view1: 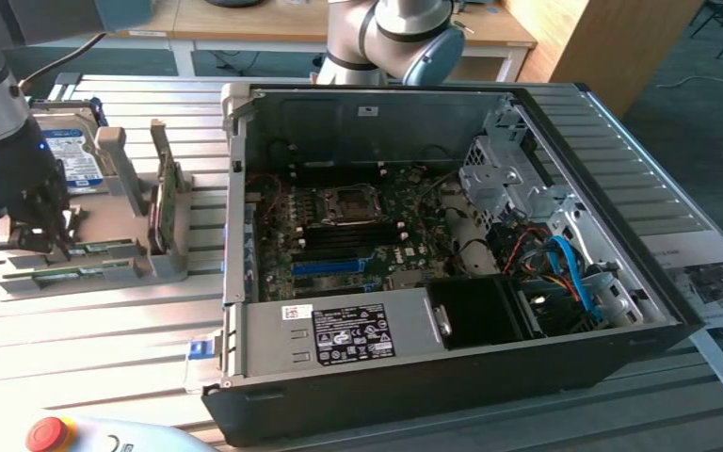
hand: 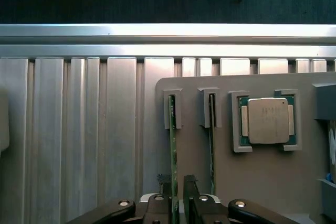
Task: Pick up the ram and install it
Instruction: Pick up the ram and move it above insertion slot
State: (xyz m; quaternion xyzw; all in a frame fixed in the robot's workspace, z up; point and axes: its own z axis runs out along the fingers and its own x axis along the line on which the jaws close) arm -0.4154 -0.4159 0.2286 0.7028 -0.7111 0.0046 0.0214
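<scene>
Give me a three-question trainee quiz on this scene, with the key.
1. True or false: the gripper stands open astride one ram stick.
2. How many ram sticks stand on edge in the grey holder? A one; B two; C four.
3. Fill in: the square chip in the holder beside the sticks is the ___.
Key: 1 true; 2 B; 3 CPU.

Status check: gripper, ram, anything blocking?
Gripper open, straddling ram in holder slot. Ram not yet lifted. Second stick beside it, apart.
</scene>
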